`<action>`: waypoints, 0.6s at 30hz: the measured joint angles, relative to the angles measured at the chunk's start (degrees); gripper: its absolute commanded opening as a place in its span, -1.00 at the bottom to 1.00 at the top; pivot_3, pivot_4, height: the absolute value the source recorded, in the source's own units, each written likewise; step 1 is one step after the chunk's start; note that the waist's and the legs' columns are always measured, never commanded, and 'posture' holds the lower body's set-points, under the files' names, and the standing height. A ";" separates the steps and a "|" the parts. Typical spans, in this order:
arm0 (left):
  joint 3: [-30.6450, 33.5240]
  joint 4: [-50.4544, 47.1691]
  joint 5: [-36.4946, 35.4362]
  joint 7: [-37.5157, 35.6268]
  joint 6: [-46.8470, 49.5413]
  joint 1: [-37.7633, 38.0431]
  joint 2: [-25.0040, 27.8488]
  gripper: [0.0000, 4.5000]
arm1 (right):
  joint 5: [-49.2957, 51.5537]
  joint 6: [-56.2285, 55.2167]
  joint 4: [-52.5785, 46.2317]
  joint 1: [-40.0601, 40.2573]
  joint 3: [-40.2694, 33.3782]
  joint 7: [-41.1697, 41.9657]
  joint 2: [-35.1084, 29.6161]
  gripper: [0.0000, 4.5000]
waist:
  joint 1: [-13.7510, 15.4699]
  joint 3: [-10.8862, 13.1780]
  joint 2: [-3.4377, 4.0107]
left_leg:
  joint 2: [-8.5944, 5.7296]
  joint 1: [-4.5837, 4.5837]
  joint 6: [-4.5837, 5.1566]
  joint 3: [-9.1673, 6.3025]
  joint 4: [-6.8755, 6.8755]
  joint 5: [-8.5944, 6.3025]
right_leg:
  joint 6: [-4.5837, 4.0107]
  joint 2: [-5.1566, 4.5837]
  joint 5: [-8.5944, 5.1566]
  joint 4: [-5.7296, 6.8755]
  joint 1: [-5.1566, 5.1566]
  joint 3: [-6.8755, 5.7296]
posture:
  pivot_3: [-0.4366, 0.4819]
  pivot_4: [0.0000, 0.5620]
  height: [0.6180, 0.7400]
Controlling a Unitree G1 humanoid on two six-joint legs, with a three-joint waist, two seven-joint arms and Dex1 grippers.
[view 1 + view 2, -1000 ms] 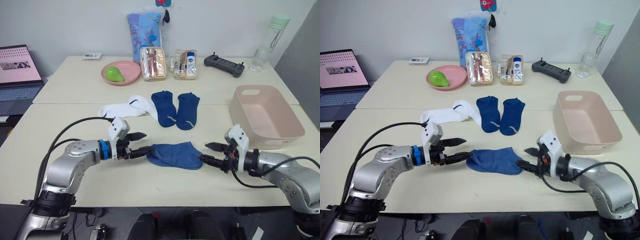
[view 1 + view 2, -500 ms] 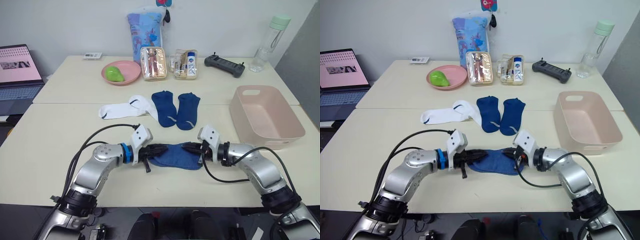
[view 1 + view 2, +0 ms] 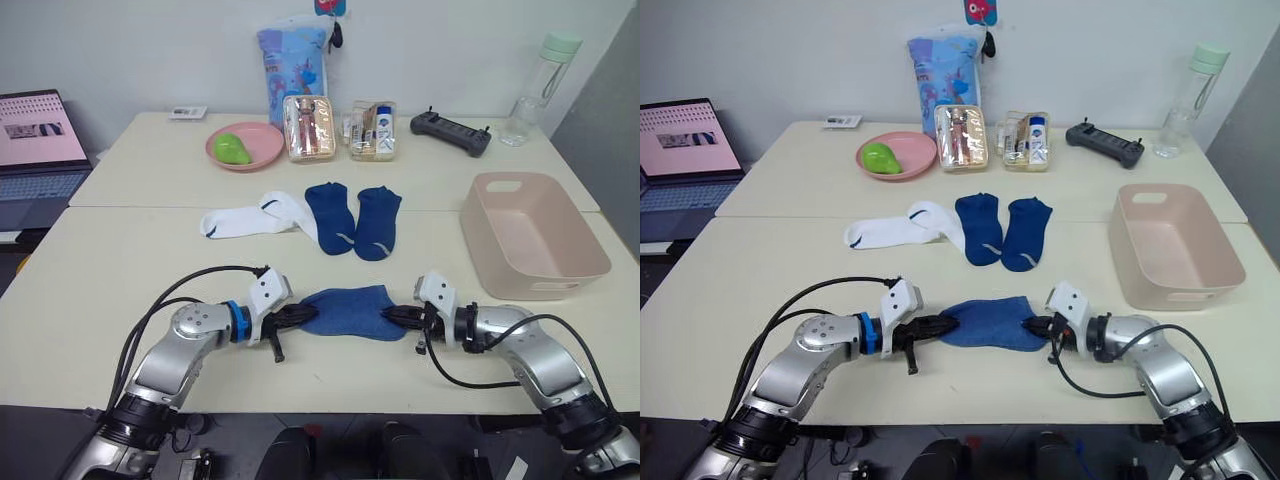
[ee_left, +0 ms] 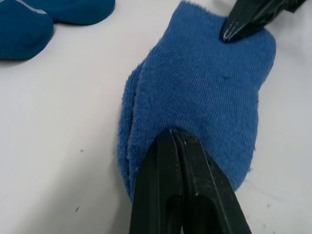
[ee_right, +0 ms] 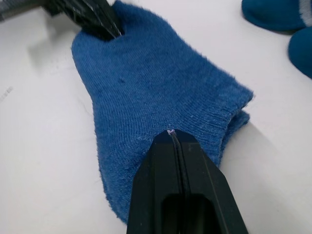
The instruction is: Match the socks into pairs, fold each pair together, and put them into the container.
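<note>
Between left gripper [image 4: 174,134], right gripper [image 5: 171,132], pinched blue socks [image 3: 347,310]

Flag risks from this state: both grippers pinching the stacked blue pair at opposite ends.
1. Left gripper and right gripper each pinch only an end edge of the blue sock pair; the lower sock may slip out when lifted.
2. The layers look offset at one end, so the fold could come out uneven.
3. The container sits to the right; carrying across might drag the pair.

Two pale tables [image 3: 150,170] are standing pushed together against a white wall [image 3: 150,50], and a laptop [image 3: 35,145] is glowing at the left.
</note>
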 measured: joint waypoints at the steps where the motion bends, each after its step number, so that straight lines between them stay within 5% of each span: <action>1: 0.33 -0.42 -0.47 0.07 0.50 -0.01 -0.06 -1.00 | 1.47 1.36 -1.20 0.12 -0.97 0.02 -0.13 -0.72 | -0.01 0.00 -0.01 | 0.00 0.00 0.00 -0.01 0.00 0.00 | 0.00 0.00 0.00 0.00 -0.01 -0.01 | -0.05 -0.47 1.00; 5: 2.66 -4.08 -1.93 0.11 1.12 0.24 0.30 -0.83 | 8.51 9.61 -6.75 0.56 -7.95 -1.27 -1.48 -0.12 | 0.02 0.01 -0.01 | 0.01 -0.02 0.00 -0.03 0.00 0.00 | 0.00 -0.01 0.00 -0.02 0.00 -0.02 | -0.05 -0.47 1.00; 9: 6.01 -10.10 -5.87 0.75 4.68 2.21 1.14 -0.29 | 6.21 12.47 -7.73 1.41 -8.51 -5.34 -3.40 0.56 | -0.01 0.02 -0.01 | 0.01 -0.03 0.00 -0.03 -0.02 0.00 | 0.00 0.00 0.00 -0.04 -0.01 -0.01 | -0.05 -0.47 1.00; 13: 6.85 -13.40 -5.67 2.89 5.15 3.50 2.28 0.28 | 2.47 12.51 -5.48 1.66 -5.34 -7.32 -3.30 0.56 | 0.00 0.02 -0.01 | 0.01 -0.01 0.00 0.00 -0.02 0.00 | 0.00 0.00 0.00 -0.04 -0.01 0.01 | -0.05 -0.47 1.00; 15: 6.84 -13.74 -5.83 3.93 6.02 3.60 1.96 0.28 | 1.80 12.72 -5.28 1.52 -4.08 -7.44 -2.08 0.56 | -0.01 0.02 -0.01 | 0.01 -0.02 0.00 0.00 -0.02 0.00 | 0.00 0.00 0.00 -0.04 -0.01 0.00 | -0.05 -0.47 1.00; 18: 6.83 -13.88 -5.97 5.35 6.29 3.74 0.96 0.30 | 1.74 13.78 -5.98 1.47 -0.87 -7.01 -0.92 0.15 | 0.00 0.02 -0.01 | 0.01 -0.02 0.00 -0.01 -0.02 0.00 | 0.00 0.00 0.00 -0.04 -0.01 -0.01 | -0.05 -0.47 1.00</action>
